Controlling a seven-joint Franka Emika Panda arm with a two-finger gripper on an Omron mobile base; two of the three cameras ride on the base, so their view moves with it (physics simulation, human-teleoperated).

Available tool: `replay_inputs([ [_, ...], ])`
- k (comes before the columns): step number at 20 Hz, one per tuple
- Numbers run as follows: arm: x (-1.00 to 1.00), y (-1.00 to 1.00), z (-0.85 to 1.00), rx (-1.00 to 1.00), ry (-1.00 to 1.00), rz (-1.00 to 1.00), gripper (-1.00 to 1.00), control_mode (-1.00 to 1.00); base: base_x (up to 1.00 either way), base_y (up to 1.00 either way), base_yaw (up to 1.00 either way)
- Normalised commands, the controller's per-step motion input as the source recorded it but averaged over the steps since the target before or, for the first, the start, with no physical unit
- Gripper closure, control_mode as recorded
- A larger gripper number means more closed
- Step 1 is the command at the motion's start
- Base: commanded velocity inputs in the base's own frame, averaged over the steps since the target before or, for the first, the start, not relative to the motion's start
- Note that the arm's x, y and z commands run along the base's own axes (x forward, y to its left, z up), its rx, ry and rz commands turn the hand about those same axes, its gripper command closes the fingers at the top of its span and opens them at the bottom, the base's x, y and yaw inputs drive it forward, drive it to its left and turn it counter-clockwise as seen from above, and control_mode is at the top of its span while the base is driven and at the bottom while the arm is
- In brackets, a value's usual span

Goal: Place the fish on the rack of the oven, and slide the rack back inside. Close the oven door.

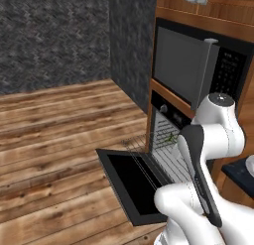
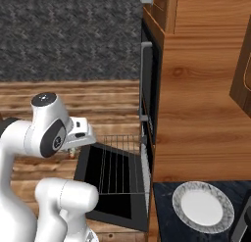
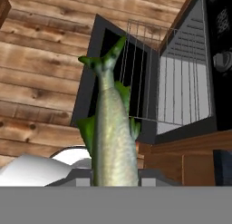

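Fingers clamped on the fish, its long axis running straight out from the hand, tail end leading. The rack sits pulled out over the open oven door, ahead and below.

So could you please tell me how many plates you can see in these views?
1: a white plate with a speckled grey rim lies on the dark countertop at lower right, beside the oven. Others may be hidden.
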Motion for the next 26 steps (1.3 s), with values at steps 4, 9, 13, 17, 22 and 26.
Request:
replay_inputs([
  [4, 0.29, 0.00, -0.10, 0.00, 0.00, -0.11, 1.00, -1.00, 0.00, 0.00, 0.00],
  [9, 0.33, -0.01, -0.09, 0.00, 0.03, -0.10, 1.00, -1.00, 0.00, 0.00, 0.00],
  [13, 0.58, 0.00, -0.26, 0.00, 0.09, -0.07, 1.00, -1.00, 0.00, 0.00, 0.00],
  [17, 0.59, 0.00, -0.34, 0.00, 0.09, -0.07, 1.00, -1.00, 0.00, 0.00, 0.00],
  [22, 0.57, 0.00, -0.58, -0.01, 0.11, -0.04, 1.00, -1.00, 0.00, 0.00, 0.00],
  [26, 0.42, 0.00, -0.67, -0.03, 0.11, -0.01, 1.00, -1.00, 0.00, 0.00, 0.00],
])
